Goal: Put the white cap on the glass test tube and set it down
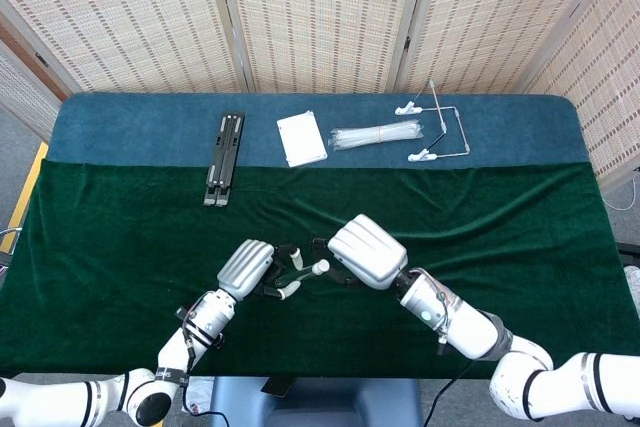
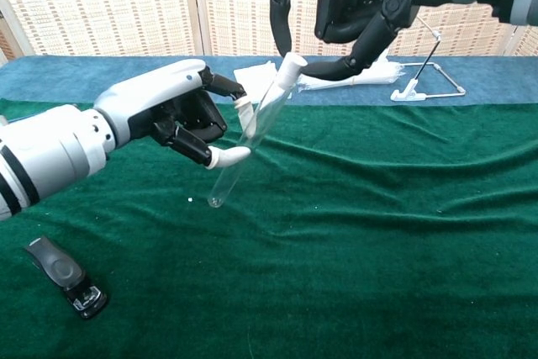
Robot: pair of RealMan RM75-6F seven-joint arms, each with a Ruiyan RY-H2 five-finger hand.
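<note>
In the chest view my left hand [image 2: 164, 119] grips the glass test tube [image 2: 244, 153] above the green cloth, tilted with its open end up and to the right. The white cap [image 2: 292, 64] sits at the tube's mouth, pinched by the fingers of my right hand [image 2: 357, 6], which reaches in from above. The head view shows the two hands close together near the table's front: left hand [image 1: 246, 266], right hand [image 1: 366, 250], the cap [image 1: 322, 268] between them. How far the cap is seated on the tube cannot be told.
On the blue strip at the back lie a black folded rack [image 1: 224, 157], a white packet [image 1: 301, 138], a bag of clear tubes [image 1: 377, 134] and a wire stand [image 1: 440, 127]. A small black object [image 2: 63, 275] lies on the green cloth at front left.
</note>
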